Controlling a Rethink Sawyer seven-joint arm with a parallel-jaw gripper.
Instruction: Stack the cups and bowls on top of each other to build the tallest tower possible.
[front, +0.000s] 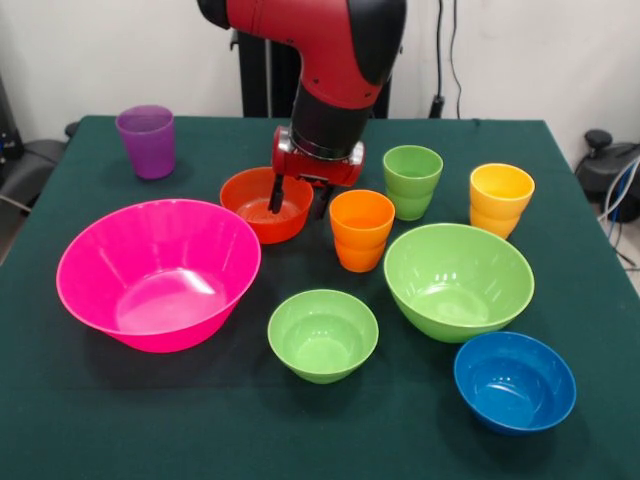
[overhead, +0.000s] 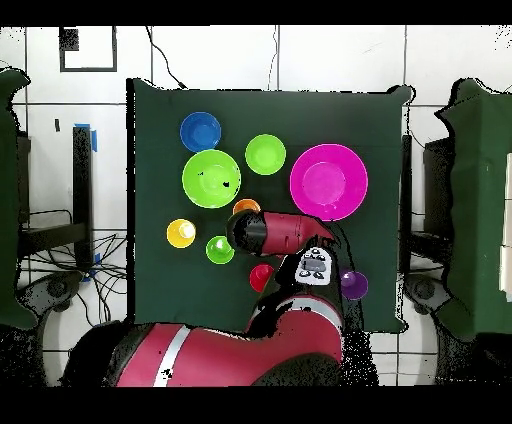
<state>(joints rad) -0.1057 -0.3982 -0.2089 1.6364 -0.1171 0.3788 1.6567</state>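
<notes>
From the front, the gripper (front: 292, 200) hangs low over the red-orange bowl (front: 262, 203), one dark finger (front: 276, 193) dipping inside it near the rim; it is spread, not pinching that rim. No tower exists yet. The pink bowl (front: 158, 272), big green bowl (front: 458, 279), small green bowl (front: 322, 334) and blue bowl (front: 514, 380) sit apart along the near half of the table (front: 90, 420). The orange cup (front: 361, 230) stands just beside the red-orange bowl, so a sideways swing could knock it over.

From overhead, the arm (overhead: 275, 232) partly hides the red-orange bowl. That bowl (overhead: 261, 277) shows by the arm, near the table's robot-side edge, where the arm could sweep it.
</notes>
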